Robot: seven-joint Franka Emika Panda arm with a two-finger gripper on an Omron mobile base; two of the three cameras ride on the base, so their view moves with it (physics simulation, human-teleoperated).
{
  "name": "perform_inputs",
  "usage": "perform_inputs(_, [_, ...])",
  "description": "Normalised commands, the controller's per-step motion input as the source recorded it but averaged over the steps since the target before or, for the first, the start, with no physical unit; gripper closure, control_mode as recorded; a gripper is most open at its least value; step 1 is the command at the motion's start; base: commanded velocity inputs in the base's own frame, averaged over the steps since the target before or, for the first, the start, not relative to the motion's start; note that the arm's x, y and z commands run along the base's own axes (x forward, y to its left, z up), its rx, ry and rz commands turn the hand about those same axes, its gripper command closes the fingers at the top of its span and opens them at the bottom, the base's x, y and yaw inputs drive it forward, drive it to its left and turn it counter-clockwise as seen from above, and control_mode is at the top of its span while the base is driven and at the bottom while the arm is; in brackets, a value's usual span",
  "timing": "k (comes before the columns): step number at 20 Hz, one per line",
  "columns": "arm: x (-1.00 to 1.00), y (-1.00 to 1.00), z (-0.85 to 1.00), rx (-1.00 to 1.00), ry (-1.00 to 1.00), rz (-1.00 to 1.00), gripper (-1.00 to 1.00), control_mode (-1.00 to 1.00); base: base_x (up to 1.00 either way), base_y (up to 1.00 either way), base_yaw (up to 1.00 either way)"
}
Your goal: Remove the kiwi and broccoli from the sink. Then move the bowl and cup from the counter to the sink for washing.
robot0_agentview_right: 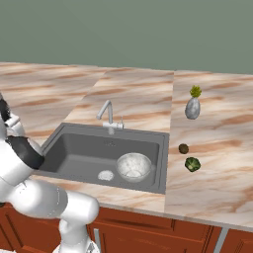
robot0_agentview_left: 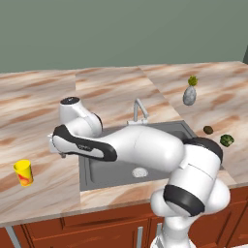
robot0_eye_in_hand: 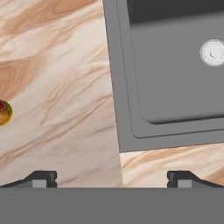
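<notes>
The yellow cup point(robot0_agentview_left: 23, 173) stands on the marble counter point(robot0_agentview_left: 43, 121) left of the sink point(robot0_agentview_left: 101, 172); in the hand view the cup point(robot0_eye_in_hand: 3, 112) shows at the left edge. My gripper point(robot0_agentview_left: 57, 147) hangs open over the counter between the cup and the sink's left rim, its fingertips point(robot0_eye_in_hand: 43, 178) wide apart around nothing. A whitish bowl point(robot0_agentview_right: 133, 165) sits inside the sink point(robot0_agentview_right: 84, 153) at its right end. On the counter right of the sink lie the kiwi point(robot0_agentview_right: 183, 148) and the broccoli point(robot0_agentview_right: 192, 164), close together.
A silver tap point(robot0_agentview_right: 108, 116) stands behind the basin, and the round drain point(robot0_eye_in_hand: 212, 52) lies in its floor. A grey vase with a green tuft point(robot0_agentview_right: 192, 107) stands behind the kiwi. My own arm stretches across the sink in the left base view.
</notes>
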Motion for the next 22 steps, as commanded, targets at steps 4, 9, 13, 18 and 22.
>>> perform_inputs(4, [0.0, 0.32, 0.03, 0.0, 0.0, 0.0, -1.0, -1.0, 0.0, 0.0, 0.0])
perform_inputs(9, [0.0, 0.31, 0.03, 0.0, 0.0, 0.0, -1.0, -1.0, 0.0, 0.0, 0.0])
perform_inputs(13, [0.0, 0.29, 0.04, 0.0, 0.0, 0.01, -1.0, -1.0, 0.0, 0.0, 0.0])
perform_inputs(18, [0.06, 0.27, 0.03, 0.0, 0.0, 0.0, -1.0, -1.0, 0.0, 0.0, 0.0])
perform_inputs(22, [0.05, 0.28, 0.0, 0.0, 0.0, 0.0, -1.0, -1.0, 0.0, 0.0, 0.0])
